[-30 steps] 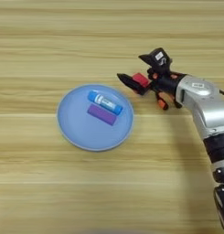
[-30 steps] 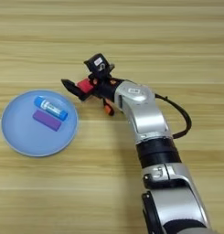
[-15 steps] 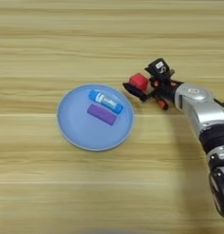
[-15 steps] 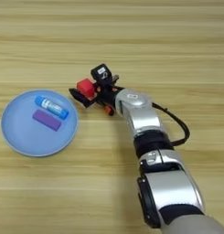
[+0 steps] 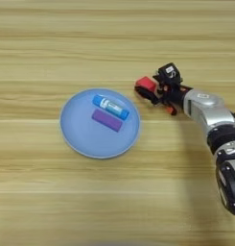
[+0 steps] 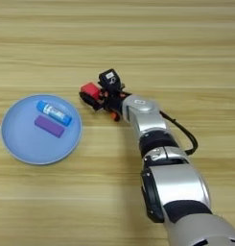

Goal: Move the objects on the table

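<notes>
- My silver forearm reaches in from the lower right, low over the light wooden surface.
- On the round blue plate, nearer me, lies the flat purple rectangular block, with a small blue tube with a white label just beyond it, almost touching.
- My black fingers are closing on the small red cube, just beside the plate's right rim.
- Something orange shows under my wrist; I cannot tell whether it is the pliers.
- I judge the cube is bound for the plate: lift it clear of the rim, aim for a bare spot, release low so it doesn't roll.
</notes>
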You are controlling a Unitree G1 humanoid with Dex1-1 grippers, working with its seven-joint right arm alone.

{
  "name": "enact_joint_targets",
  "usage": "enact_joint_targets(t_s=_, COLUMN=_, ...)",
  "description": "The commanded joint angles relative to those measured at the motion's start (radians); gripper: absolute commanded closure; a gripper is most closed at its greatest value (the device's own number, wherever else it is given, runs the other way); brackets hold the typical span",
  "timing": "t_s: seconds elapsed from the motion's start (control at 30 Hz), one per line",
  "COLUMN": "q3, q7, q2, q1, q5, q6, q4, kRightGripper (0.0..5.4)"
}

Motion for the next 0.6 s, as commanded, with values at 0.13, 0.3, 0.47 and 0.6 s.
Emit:
enact_joint_targets(t_s=0.13, q3=-0.017, q7=-0.017, q2=-0.021, q1=-0.109, q5=-0.004, q6=-0.045, q4=-0.018, kRightGripper=2.01)
enact_joint_targets(t_s=0.3, q3=-0.015, q7=-0.018, q2=-0.020, q1=-0.113, q5=-0.014, q6=-0.047, q4=-0.002, kRightGripper=2.48)
enact_joint_targets(t_s=0.47, q3=-0.015, q7=-0.015, q2=-0.020, q1=-0.116, q5=-0.019, q6=-0.047, q4=0.006, kRightGripper=2.94)
enact_joint_targets(t_s=0.6, q3=-0.013, q7=-0.014, q2=-0.019, q1=-0.115, q5=-0.023, q6=-0.048, q4=0.011, kRightGripper=3.15)
